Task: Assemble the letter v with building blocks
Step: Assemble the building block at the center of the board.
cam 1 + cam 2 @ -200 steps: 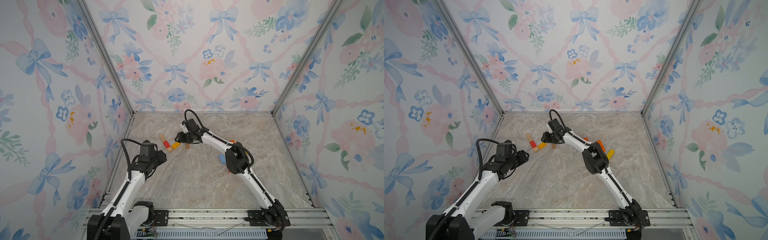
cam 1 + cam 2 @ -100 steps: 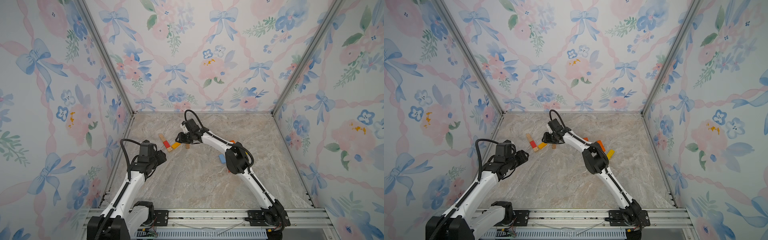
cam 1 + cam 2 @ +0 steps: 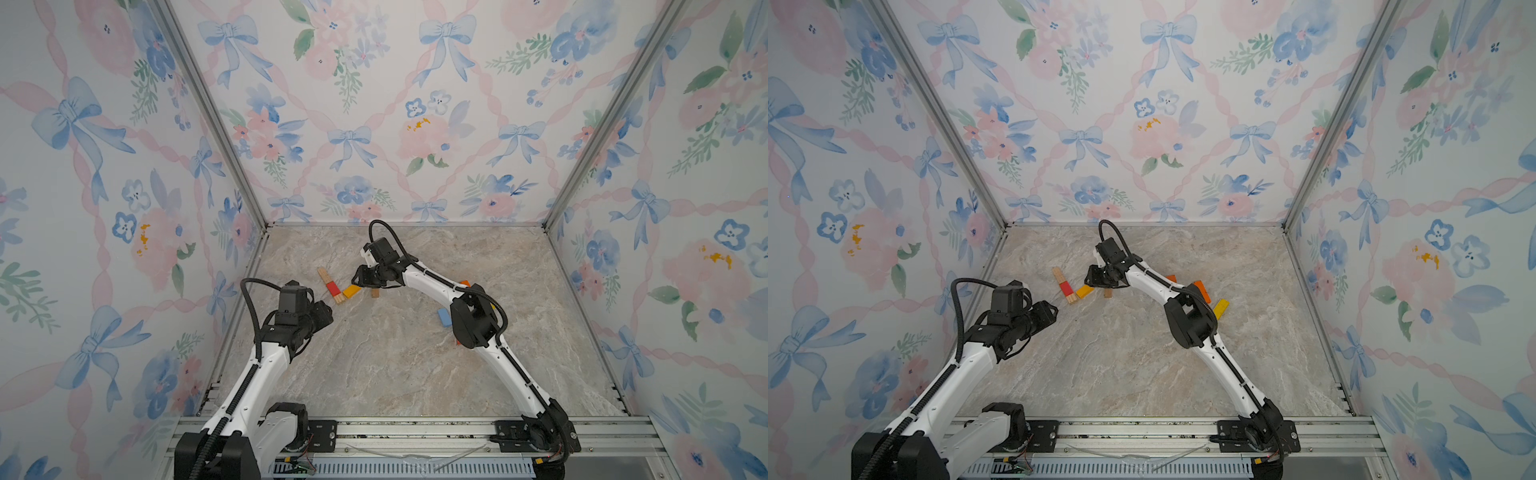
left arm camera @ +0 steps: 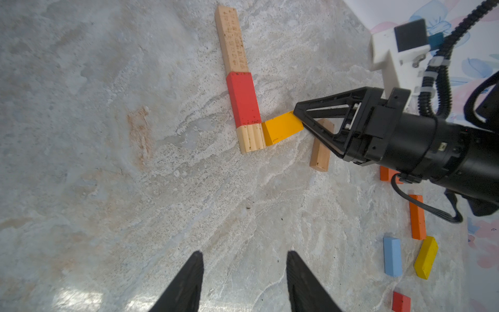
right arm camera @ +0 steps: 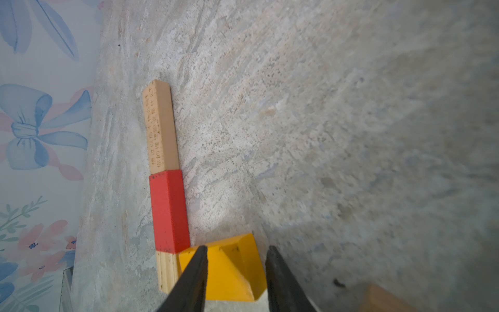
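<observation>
A line of building blocks lies left of centre: a long wooden bar (image 4: 232,40), a red block (image 4: 243,98) and a short pale wooden piece (image 4: 249,139). A yellow block (image 4: 280,128) butts against that piece at an angle. My right gripper (image 5: 237,247) is low over the yellow block's (image 5: 229,270) far end, fingers on either side with a gap; whether they touch it I cannot tell. A tan block (image 4: 320,154) lies under its fingers. My left gripper (image 4: 243,252) hovers open and empty, nearer the front left, seen in both top views (image 3: 328,313).
Spare blocks lie to the right, partly behind my right arm: two orange ones (image 4: 417,216), a light blue one (image 3: 444,317), a yellow one (image 3: 1221,308) and a small red one (image 4: 401,301). Floral walls close in the marble floor (image 3: 395,374) on three sides.
My right gripper's jaws have narrowed around the yellow block's end. Both arms and the blocks stay about where they were.
</observation>
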Robot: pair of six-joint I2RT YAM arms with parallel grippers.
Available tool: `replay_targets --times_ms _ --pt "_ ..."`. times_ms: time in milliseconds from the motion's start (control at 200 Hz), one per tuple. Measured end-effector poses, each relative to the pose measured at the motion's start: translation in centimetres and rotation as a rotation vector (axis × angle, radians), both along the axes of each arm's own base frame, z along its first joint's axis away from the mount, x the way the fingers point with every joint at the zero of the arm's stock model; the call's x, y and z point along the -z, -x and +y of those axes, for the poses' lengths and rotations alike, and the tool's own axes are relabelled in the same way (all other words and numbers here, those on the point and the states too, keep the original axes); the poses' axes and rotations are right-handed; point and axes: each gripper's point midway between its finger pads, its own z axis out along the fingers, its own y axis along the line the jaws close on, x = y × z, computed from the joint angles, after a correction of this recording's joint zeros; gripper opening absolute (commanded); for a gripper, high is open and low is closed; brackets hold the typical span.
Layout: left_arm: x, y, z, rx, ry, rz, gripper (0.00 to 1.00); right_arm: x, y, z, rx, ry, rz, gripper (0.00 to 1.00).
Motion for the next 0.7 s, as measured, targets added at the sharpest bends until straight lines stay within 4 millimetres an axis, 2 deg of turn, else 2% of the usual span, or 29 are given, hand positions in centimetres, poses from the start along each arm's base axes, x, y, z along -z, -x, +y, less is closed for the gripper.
replay_targets --times_ms 345,700 --pt "0.22 0.12 0.00 0.000 0.000 0.005 0.52 0.17 0.31 -0.02 -0.005 0.006 0.011 0.37" --pt "0.36 0.17 0.14 -0.004 0.000 0.009 0.52 0.24 0.65 0.16 -0.012 0.008 0.017 0.32"
